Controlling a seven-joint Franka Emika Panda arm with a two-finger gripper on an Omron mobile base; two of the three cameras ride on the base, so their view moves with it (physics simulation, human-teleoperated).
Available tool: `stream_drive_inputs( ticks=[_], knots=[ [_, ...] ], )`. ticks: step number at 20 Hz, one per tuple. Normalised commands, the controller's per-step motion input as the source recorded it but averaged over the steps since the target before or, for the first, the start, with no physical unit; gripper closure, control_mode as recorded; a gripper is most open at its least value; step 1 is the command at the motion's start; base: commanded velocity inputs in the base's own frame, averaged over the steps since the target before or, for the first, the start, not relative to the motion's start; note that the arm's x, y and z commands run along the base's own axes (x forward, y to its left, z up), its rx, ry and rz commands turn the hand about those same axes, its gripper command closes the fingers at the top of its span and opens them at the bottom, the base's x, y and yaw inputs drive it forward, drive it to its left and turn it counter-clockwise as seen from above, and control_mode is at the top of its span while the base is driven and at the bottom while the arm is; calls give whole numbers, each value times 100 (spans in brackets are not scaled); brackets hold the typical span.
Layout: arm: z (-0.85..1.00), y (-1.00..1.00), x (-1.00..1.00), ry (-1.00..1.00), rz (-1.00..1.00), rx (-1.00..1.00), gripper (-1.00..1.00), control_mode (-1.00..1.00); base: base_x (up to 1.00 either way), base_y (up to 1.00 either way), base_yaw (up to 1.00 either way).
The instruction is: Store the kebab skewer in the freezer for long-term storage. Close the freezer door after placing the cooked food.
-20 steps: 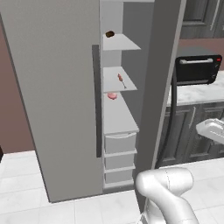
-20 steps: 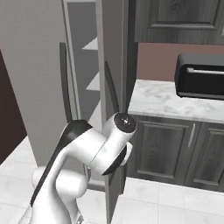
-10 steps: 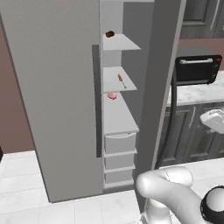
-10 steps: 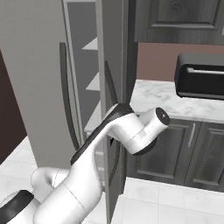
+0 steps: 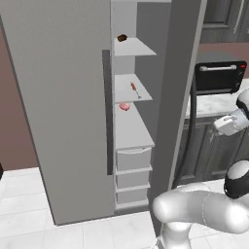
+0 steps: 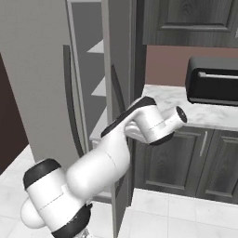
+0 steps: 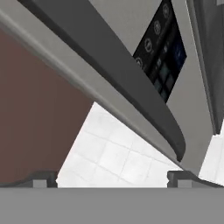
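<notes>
Arm is rising from the near right of the left base view, bending up toward the right edge, where the hand end is sitting just in front of the bench. In the right base view the arm is reaching across in front of the open freezer door, beside the door's dark handle.

In the hand view the jaws are showing two small dark tips far apart at the bottom edge, so they are standing spread with nothing between them. Beyond them the door is running diagonally, with its dark handle and its dark control panel, and white floor tiles are lying behind.

Freezer is standing open, the door swung out to the right. Pale drawers are stacked low inside. On the shelf above them a pink lump is sitting near the back. Skewer is lying on the next shelf up, meat end toward the far side, well apart from the jaws. Dark brown lump is sitting on the top shelf.

Right of the door, a toaster oven is standing on the bench, above the dark cupboards.
</notes>
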Motion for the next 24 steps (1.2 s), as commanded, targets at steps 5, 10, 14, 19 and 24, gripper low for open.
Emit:
stream_drive_inputs(
  ticks=[5,10,14,19,24],
  knots=[
    [-19,0,52,-14,20,5,-100,-100,0,0,0],
    [-10,7,38,-28,14,0,-100,-100,0,0,0],
    [0,6,31,-12,4,0,-100,-100,0,0,0],
    [-11,0,44,-5,0,0,-100,-100,0,0,0],
    [-14,4,21,0,0,0,-100,-100,0,0,0]
  ],
)
